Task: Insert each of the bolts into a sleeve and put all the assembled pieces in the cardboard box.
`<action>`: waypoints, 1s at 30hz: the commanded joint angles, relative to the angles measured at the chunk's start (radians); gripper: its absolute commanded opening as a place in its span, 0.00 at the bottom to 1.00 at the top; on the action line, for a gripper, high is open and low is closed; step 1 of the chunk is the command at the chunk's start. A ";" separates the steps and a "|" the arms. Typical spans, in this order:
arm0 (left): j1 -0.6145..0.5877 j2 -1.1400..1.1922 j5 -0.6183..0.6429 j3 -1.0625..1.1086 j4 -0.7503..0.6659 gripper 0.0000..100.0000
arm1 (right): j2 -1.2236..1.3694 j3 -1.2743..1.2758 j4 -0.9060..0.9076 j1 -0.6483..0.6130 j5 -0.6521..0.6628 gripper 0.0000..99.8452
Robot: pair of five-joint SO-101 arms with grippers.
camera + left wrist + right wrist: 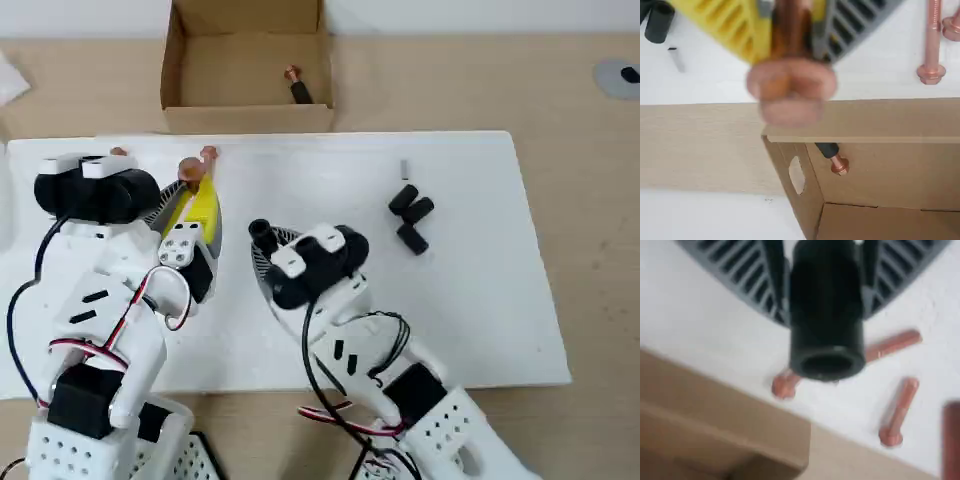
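Bolt (pixel 790 92) clamped in my left gripper (pixel 792 45), near cardboard box (pixel 880 172), sleeve (pixel 827 340) pinched in right gripper (pixel 825 290), 3 loose sleeves (pixel 416 211) farther off

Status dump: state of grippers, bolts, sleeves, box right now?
Left gripper: shut on bolt.
Right gripper: shut on sleeve.
Bolt: held, not sleeved.
Sleeve: held, empty.
Loose bolts: lying flat, bare.
Loose sleeves: lying flat, empty.
Box: open, one assembled piece inside.

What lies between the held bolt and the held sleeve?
In the high view, only bare white board separates bolt from sleeve.
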 commanded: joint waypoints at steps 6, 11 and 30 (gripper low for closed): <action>0.132 -0.004 0.043 -0.017 -0.026 0.00 | -0.090 0.054 -0.020 -0.038 0.025 0.01; 0.150 -0.002 0.038 -0.046 -0.034 0.00 | -0.120 0.077 -0.021 -0.065 0.017 0.01; 0.149 -0.004 0.037 -0.028 -0.071 0.00 | -0.128 0.056 -0.026 -0.068 -0.104 0.01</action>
